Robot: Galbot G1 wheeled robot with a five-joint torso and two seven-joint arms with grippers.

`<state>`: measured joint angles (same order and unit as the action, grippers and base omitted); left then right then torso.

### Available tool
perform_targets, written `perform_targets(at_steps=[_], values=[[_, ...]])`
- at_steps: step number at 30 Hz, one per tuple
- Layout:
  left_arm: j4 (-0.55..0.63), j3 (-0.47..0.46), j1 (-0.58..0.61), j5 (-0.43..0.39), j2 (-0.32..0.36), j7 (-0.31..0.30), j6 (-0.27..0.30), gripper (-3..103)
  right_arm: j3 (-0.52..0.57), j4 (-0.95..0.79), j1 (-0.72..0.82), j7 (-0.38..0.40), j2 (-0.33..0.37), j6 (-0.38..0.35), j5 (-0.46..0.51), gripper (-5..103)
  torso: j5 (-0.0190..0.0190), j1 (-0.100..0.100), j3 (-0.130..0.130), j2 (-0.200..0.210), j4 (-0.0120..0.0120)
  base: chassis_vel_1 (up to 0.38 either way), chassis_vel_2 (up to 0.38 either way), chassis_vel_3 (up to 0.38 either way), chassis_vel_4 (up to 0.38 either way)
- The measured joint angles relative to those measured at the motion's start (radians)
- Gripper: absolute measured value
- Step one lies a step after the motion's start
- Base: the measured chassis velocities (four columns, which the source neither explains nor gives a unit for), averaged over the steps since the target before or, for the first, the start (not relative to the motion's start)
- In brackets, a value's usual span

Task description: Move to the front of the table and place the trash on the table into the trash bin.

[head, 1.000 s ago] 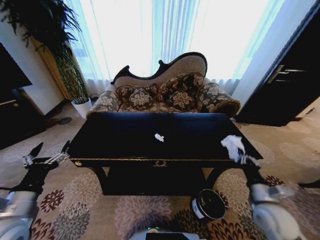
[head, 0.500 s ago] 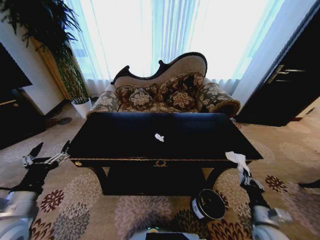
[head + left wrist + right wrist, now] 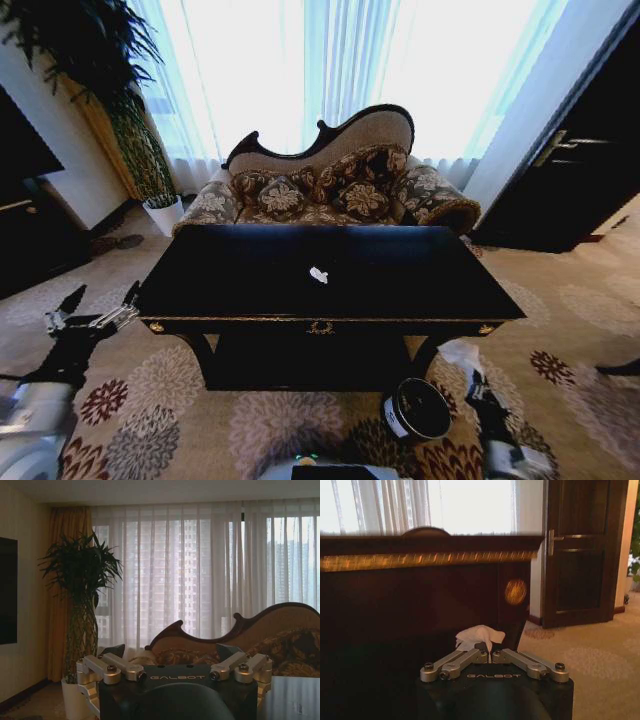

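Nearest to the robot, the right claw (image 3: 470, 372) sits low beside the front right leg of the table, its fingers closed on a crumpled white paper wad (image 3: 458, 353). In the right wrist view the same claw (image 3: 490, 652) grips the white wad (image 3: 479, 635) in front of the table's dark side panel, which carries a gold trim band and a round gold ornament. Just beside that claw, toward the robot's middle, the small black cylindrical trash bin with a white side label (image 3: 416, 409) stands on the floor; the wad is near the bin's rim but not over its opening.

The left claw (image 3: 95, 308) hangs off the table's front left corner with its fingers spread apart and nothing between them; in the left wrist view it (image 3: 175, 672) points toward the window.

Floor surface: beige carpet with a red and grey flower pattern (image 3: 270, 420).

The long glossy black tabletop with gold edge trim (image 3: 240, 275) carries a small white paper scrap (image 3: 318, 274) near its centre, well apart from both claws.

Behind the table stands a carved dark-framed sofa with floral cushions (image 3: 330, 185). A tall green potted plant (image 3: 130, 120) occupies the left rear corner, a dark wooden door (image 3: 585, 170) the right. Sheer white curtains (image 3: 340, 60) cover the bright rear window.
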<state>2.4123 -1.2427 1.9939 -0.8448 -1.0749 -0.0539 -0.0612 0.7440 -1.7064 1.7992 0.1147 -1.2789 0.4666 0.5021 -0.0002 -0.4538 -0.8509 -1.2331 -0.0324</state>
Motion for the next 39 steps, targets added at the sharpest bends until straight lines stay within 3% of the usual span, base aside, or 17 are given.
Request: perform_targets(at_steps=[10, 18, 25, 39], values=[[0.000, 0.000, 0.000, 0.000, 0.000, 0.000, 0.000, 100, -0.098, 0.238, -0.102, 0.011, -0.003, 0.033, -0.055, 0, 0.0000, 0.000, 0.000, 0.000, -0.0002, 0.000, 0.000, 0.000, 0.000], [0.000, 0.000, 0.000, 0.000, 0.000, 0.000, 0.000, 100, -0.148, 0.478, -0.223, 0.022, 0.035, 0.055, -0.113, 0, 0.0000, 0.000, 0.000, 0.000, -0.0001, 0.000, 0.000, 0.000, 0.000], [0.000, 0.000, 0.000, 0.000, 0.000, 0.000, 0.000, 100, -0.185, 0.735, -0.329, 0.017, 0.058, 0.122, -0.241, 0, 0.0001, 0.000, 0.000, 0.000, 0.0000, 0.000, 0.000, 0.000, 0.000], [0.000, 0.000, 0.000, 0.000, 0.000, 0.000, 0.000, 100, -0.220, 0.934, -0.456, 0.014, 0.046, 0.125, -0.305, -3, 0.0000, 0.000, 0.000, 0.000, -0.0001, 0.000, 0.000, 0.000, 0.000]])
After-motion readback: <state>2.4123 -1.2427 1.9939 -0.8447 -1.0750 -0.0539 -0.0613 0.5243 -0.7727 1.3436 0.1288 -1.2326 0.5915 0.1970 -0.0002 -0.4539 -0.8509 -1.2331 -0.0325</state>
